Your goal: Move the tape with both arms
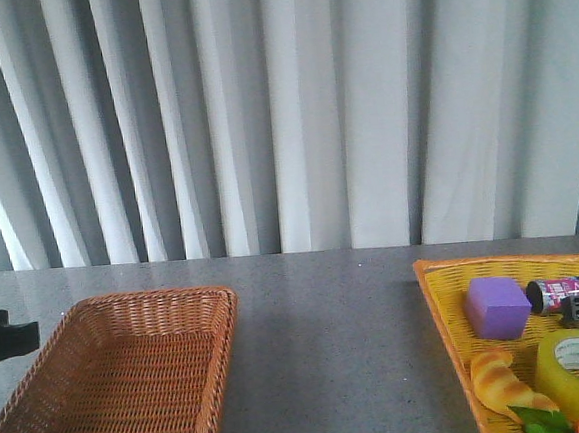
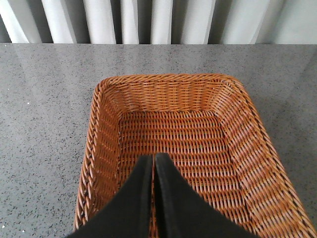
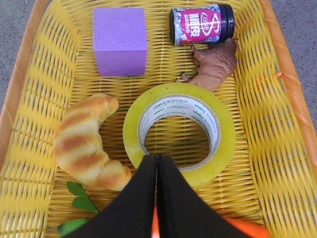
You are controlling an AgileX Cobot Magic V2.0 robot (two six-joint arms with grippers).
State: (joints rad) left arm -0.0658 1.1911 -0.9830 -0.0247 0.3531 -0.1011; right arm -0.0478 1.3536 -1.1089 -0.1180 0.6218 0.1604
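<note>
Tape [image 3: 179, 135] is lying flat in the yellow basket [image 3: 277, 129] on the right side of the desk [image 1: 330, 354], its open core facing up, with the croissant toy [image 3: 86, 144] just beside it, a purple block [image 3: 120, 40] and a small dark jar [image 3: 202, 24] further along, and a brown figurine [image 3: 214, 67] touching or nearly touching its rim. I am hovering my right fingers [image 3: 156, 171] over its near edge, pressed together with nothing between them. My left fingers [image 2: 153, 173] are likewise closed on nothing, hanging above the empty brown wicker basket [image 2: 99, 148] on the left. I am judging the roll to be light and stiff, a rigid ring that will not crush, though its glossy yellow outer face looks slippery. The surest hold, I think, is across the wall of the ring: one finger inside the white printed core, the other on the outside, on the side away from the croissant toy and figurine. That would also leave the far half of the ring free for my left fingers to take over the middle of the desk. First I need to be spreading my right fingers before lowering.
</note>
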